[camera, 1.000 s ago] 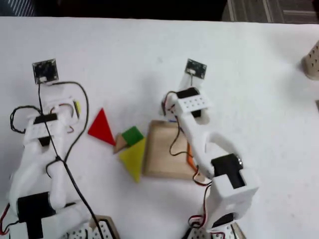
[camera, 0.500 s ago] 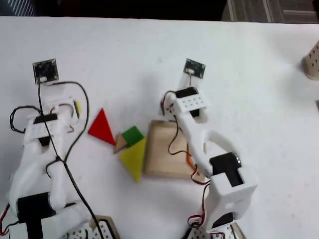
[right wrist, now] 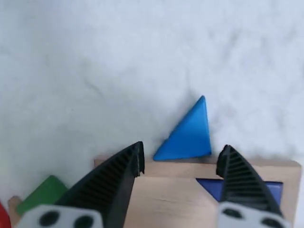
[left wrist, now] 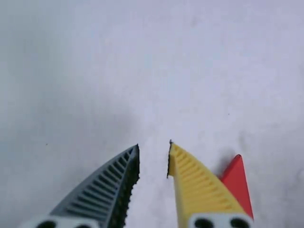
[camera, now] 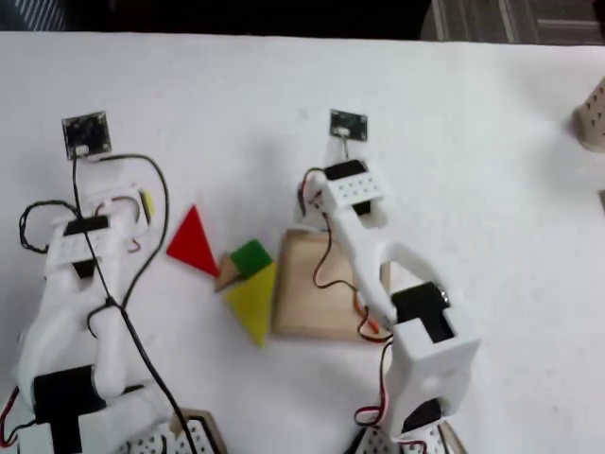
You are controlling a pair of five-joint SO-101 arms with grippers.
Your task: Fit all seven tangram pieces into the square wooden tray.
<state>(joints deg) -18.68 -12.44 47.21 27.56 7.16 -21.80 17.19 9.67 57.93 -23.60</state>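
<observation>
The square wooden tray [camera: 301, 293] lies mid-table, its far edge [right wrist: 166, 167] close under my right gripper [right wrist: 181, 156]. That gripper is open and hovers over a light blue triangle [right wrist: 187, 133], which lies on the table against the tray's outer far edge. A dark blue piece [right wrist: 213, 187] lies inside the tray. Left of the tray sit a yellow triangle [camera: 253, 301], a green square [camera: 251, 255], a tan piece [camera: 227, 272] and a red triangle [camera: 192, 241]. My left gripper [left wrist: 153, 149] stands slightly open with nothing in it, beside the red triangle [left wrist: 236, 183].
The right arm [camera: 378, 265] stretches over the tray and hides much of its inside; something orange [camera: 363, 305] shows beside it. A pale perforated object [camera: 593, 118] stands at the table's right edge. Bare white table lies beyond both grippers.
The right arm has swung a little to the left, carrying its wrist over the tray's far edge. The left arm and the loose pieces have stayed still.
</observation>
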